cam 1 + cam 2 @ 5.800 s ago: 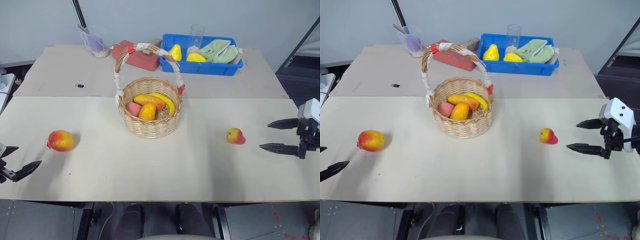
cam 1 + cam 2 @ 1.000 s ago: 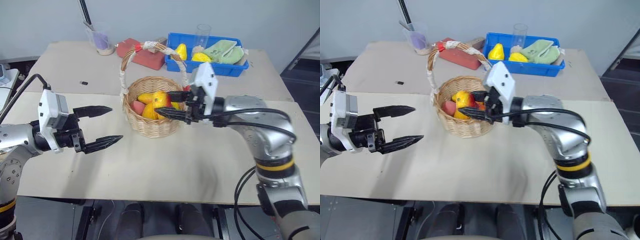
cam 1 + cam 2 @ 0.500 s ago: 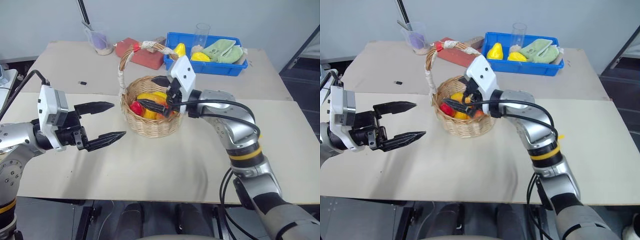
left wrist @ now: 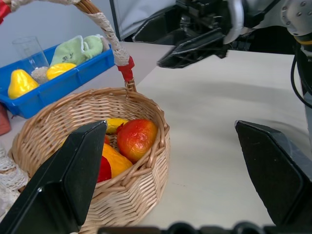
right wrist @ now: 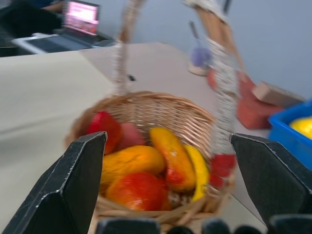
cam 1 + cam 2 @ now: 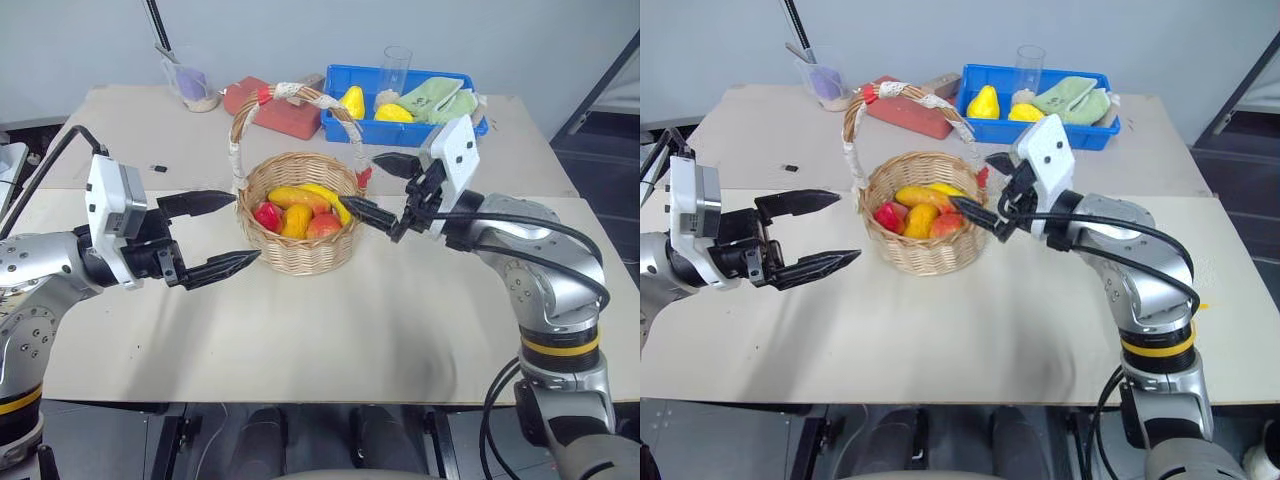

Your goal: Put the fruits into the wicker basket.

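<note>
Fruits, two roundish red-and-yellow toys (image 6: pixel 325 224) (image 6: pixel 267 216), lie in our round tan wicker basket (image 6: pixel 300 255) mid-desk; our left fingers (image 6: pixel 205 236) and right fingers (image 6: pixel 378 188) flank it, spread, empty.

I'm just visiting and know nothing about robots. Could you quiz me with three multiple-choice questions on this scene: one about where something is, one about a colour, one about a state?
1. Where are the two red-and-yellow fruits?
A. on the bare table
B. in the wicker basket
C. in the blue tray

2. What colour is the cloth in the blue tray?
A. green
B. purple
C. black

3. How are the jaws of the right gripper?
A. shut on a fruit
B. shut on the handle
C. open, empty

Answers:
1 B: both lie among the other fruit inside the basket.
2 A: the folded cloth is pale green.
3 C: its jaws stand apart beside the basket with nothing between them.
</note>
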Controlling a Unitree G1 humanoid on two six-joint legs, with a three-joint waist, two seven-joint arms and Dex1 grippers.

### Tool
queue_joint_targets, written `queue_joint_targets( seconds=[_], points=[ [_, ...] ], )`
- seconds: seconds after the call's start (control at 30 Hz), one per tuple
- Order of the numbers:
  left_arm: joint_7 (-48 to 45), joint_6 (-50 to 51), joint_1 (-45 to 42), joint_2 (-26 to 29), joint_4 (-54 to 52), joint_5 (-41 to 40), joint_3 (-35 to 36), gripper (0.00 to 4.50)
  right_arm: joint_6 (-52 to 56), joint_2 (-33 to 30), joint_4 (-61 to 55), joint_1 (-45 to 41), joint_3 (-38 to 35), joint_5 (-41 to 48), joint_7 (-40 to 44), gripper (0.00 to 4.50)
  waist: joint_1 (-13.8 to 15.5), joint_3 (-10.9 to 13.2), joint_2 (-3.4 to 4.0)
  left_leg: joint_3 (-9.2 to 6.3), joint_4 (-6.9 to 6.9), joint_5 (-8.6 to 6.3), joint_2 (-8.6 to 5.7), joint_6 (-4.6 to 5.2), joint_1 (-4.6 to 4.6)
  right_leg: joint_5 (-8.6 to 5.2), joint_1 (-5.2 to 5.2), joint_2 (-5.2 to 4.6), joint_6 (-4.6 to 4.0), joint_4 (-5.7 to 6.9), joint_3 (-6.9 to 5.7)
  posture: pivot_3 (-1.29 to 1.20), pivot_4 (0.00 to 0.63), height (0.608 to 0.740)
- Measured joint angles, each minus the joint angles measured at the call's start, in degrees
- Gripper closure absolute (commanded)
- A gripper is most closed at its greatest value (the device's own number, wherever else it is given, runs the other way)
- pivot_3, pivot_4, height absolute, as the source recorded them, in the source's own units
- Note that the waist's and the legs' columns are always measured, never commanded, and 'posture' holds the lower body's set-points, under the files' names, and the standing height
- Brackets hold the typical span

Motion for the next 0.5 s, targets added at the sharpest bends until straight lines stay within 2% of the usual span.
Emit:
queue_joint_targets(
  seconds=[0.33, 0.37, 0.5],
  points=[
    [0.0, -0.2, -0.4, 0.0, 0.6, 0.6, -0.6, 0.0, -3.5, 3.7, 13.7, -5.2, 1.3, -3.5, -1.1, 0.04, 0.1, 0.0, 0.0, 0.01, -0.01, 0.0, 0.0, 0.0, -0.01, 0.0, -0.01, 0.0, 0.0, -0.01, 0.0, 0.0, 0.15, 0.74],
    [0.0, -0.2, -0.4, 0.0, 0.6, 0.6, -0.6, 0.0, -3.9, 3.9, 14.8, -5.5, 1.6, -4.0, -1.1, 0.57, 0.1, 0.0, 0.0, 0.01, -0.01, 0.0, 0.0, 0.0, -0.01, 0.0, -0.01, 0.0, 0.0, -0.01, 0.0, 0.0, 0.15, 0.74],
    [0.1, -0.2, -0.4, -0.3, 0.4, 0.9, -0.6, 0.0, -5.9, 5.8, 18.3, -6.3, 2.0, -5.2, -1.4, 1.93, 0.0, 0.0, 0.0, 0.01, -0.02, 0.0, 0.0, 0.0, -0.01, 0.0, -0.01, 0.0, 0.0, 0.0, 0.0, 0.0, 0.15, 0.74]
  ],
)
